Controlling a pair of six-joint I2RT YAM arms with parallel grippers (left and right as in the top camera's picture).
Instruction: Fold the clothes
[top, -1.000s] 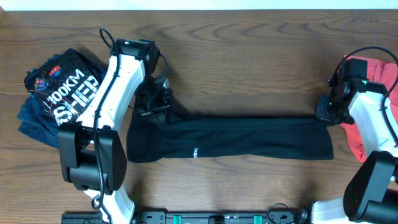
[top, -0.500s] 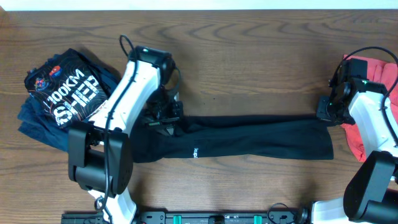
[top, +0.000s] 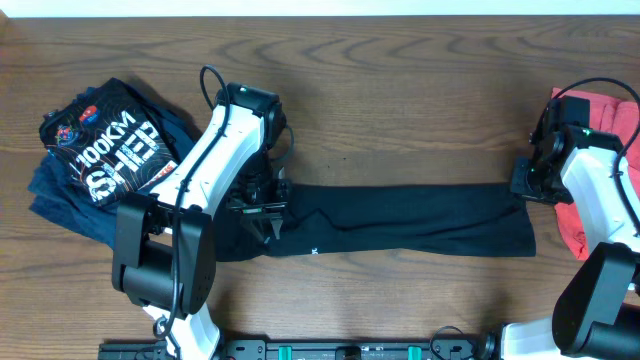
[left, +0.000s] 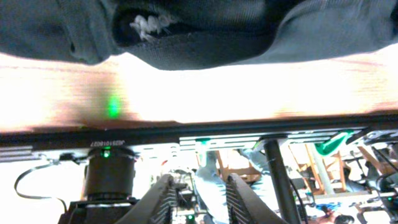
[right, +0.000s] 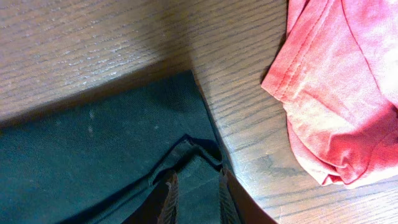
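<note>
Shifted since a second ago: left pincer (top: 265, 222), off the far left corner of the black tee (top: 420, 220) and down toward the front edge, now over the left part of the cloth; cloth there rumpled now, flat before; right end of the tee as before. Nearest the front edge, left arm's base (top: 238, 349) and right arm's base (top: 600, 300). Next back, the black tee, stretched as a long band across the middle of the counter (top: 400, 100), with a small white mark (top: 313, 250) near the front hem, left of centre. Left pincer pointing down at the rumpled left part, fingers (left: 163, 200) slightly spread in the wrist view, nothing between them, dark cloth on the wood beyond the tips. Right pincer (top: 520, 182) at the tee's far right corner, narrowly spread over a small raised fold in the cloth; touching it or not, impossible to tell. Just right of that corner, red tee (right: 348, 93), crumpled, close to the black one but apart from it, partly hidden under the right arm from overhead. Farther back on the left, navy "100KM" tee (top: 110, 150), heaped with the print facing up, beside the left arm. Farthest back, brown wood grain up to a pale strip along the far edge.
</note>
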